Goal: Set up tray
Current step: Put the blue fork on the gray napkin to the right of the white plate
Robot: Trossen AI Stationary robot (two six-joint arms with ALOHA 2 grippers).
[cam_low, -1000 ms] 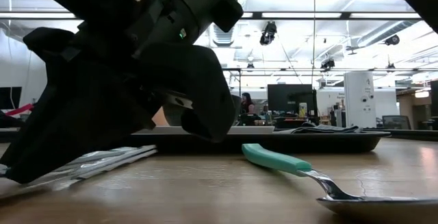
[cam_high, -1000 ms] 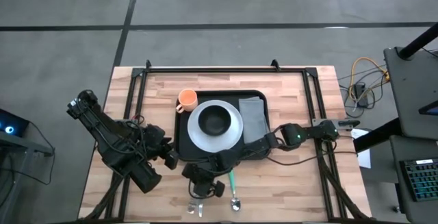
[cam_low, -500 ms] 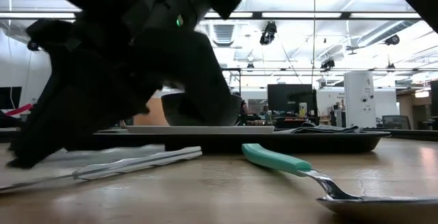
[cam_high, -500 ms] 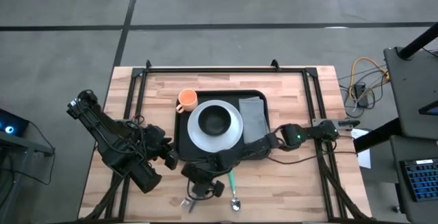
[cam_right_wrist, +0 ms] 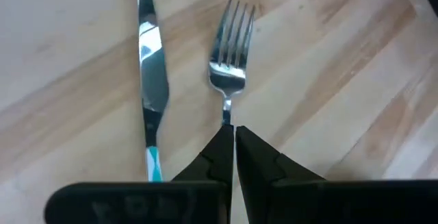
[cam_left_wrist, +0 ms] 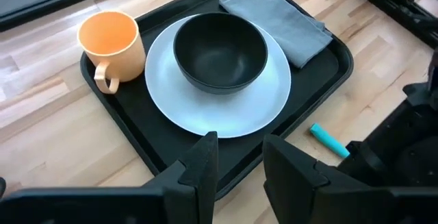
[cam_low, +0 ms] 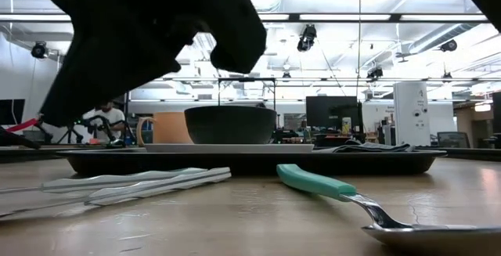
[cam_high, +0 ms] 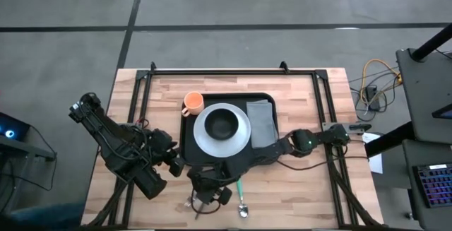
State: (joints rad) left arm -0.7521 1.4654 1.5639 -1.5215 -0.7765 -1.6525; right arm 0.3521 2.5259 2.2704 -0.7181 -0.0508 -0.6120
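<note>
- Tray: black, rounded corners, raised rim, mid surface. It carries a white plate w/ a black bowl on it, an orange mug at one corner, and a folded grey napkin beside the plate.
- Handling, judging by looks: the tray should be stiff and light itself, but it's loaded, so slide it rather than lift. Take it by the rim. Plate and bowl are prob. breakable and could skate on the smooth tray.
- Right tool: fingers pinched together, empty, above the fork, at the near edge of the surface in front of the tray.
- The fork is stiff metal, light and slick. A grip on the narrow handle lets it pivot, so keep it level.
- A knife lies just beside the fork, apart from it. A teal-handled spoon lies near, also off the tray.
- Left tool: hangs near the tray's front-left corner, fingers a little apart, holding nothing.
</note>
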